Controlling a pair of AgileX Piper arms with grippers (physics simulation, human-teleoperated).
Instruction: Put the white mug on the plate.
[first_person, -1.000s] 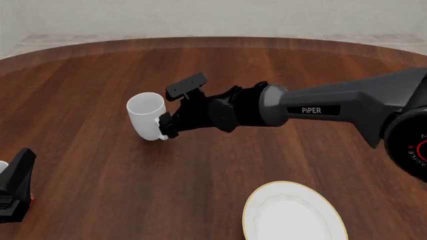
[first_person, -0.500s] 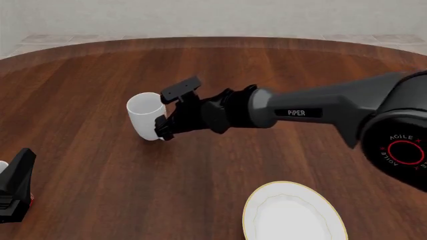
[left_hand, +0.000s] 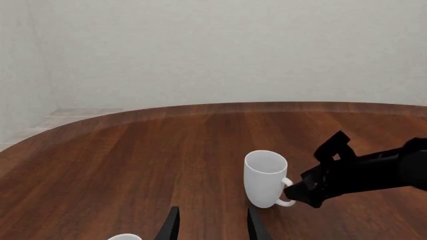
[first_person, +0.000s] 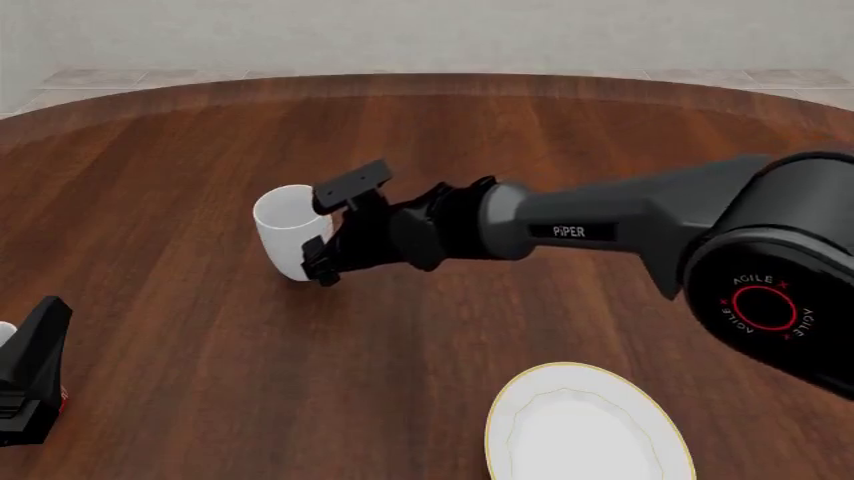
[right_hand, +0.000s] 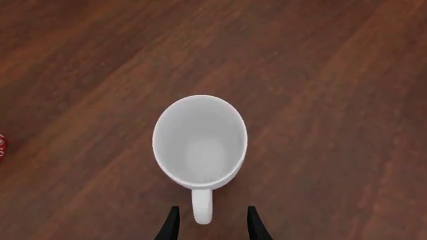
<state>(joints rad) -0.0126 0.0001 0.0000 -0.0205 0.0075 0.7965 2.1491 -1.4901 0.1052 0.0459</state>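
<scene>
Between your right gripper's (right_hand: 209, 224) spread fingers sits the handle of the white mug (right_hand: 200, 142), upright on the table (first_person: 200, 150). You look to be at the grasp: pinch the handle, lift, then carry it well toward the camera to the plate (first_person: 587, 425).

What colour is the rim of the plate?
Thin gold, around the white plate; the front view shows it best.

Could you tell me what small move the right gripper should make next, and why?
Probably close the right gripper on the handle. In the right wrist view its open fingers already flank the mug's handle, and the front view shows the gripper right at the upright mug. A firm grasp must come before lifting it toward the plate, which lies apart, nearer the camera.
</scene>
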